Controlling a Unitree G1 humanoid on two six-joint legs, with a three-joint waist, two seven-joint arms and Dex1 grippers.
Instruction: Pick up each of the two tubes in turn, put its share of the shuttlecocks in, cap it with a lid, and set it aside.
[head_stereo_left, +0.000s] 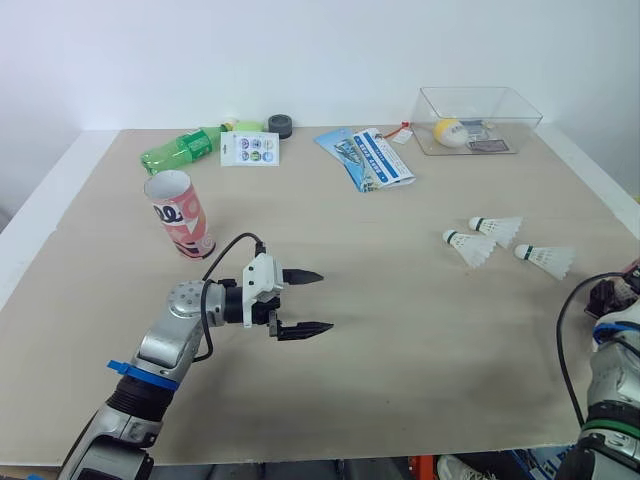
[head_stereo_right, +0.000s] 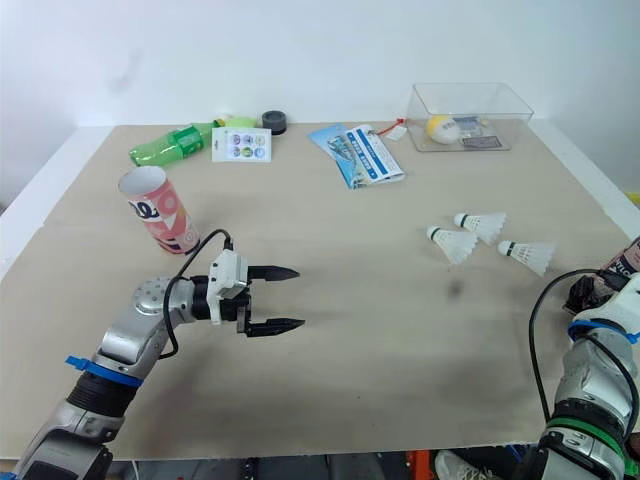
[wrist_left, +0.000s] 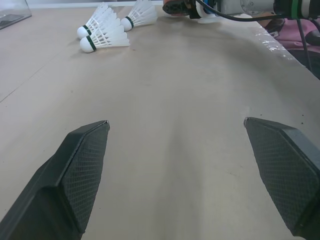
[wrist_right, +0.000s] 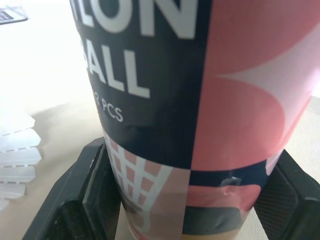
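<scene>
1. My right gripper (wrist_right: 195, 157) is at the right table edge, 4 o'clock. Its fingers are narrowed onto the pink-and-navy cardboard tube with white lettering (wrist_right: 165, 75), one pad on each side, low on the body, apparently touching it.
2. My left gripper (head_stereo_left: 326, 300) is at 8 o'clock, spread wide and empty above the bare tan table top (head_stereo_left: 400, 390).
3. Step, as I judge it: lifting this first tube. The grip sits low, so the tube could tip. I'd lift straight and slowly, keep it upright, and leave the mouth free for loading.
4. Three white feather shuttlecocks (head_stereo_left: 470, 248) (head_stereo_left: 497, 228) (head_stereo_left: 545, 260) lie close together at 3 o'clock, near my right gripper.
5. A second pink-and-white tube with an open mouth (head_stereo_left: 180, 215) is at 10 o'clock, apparently standing, well apart from both grippers.
6. A dark round cap (head_stereo_left: 280, 125) sits at the far edge, 11 o'clock. I cannot tell if it is a lid.
7. Hard to make out: the held tube's mouth is cut off, so I can't tell whether it is empty. The head views clip the tube at the frame edge.
</scene>
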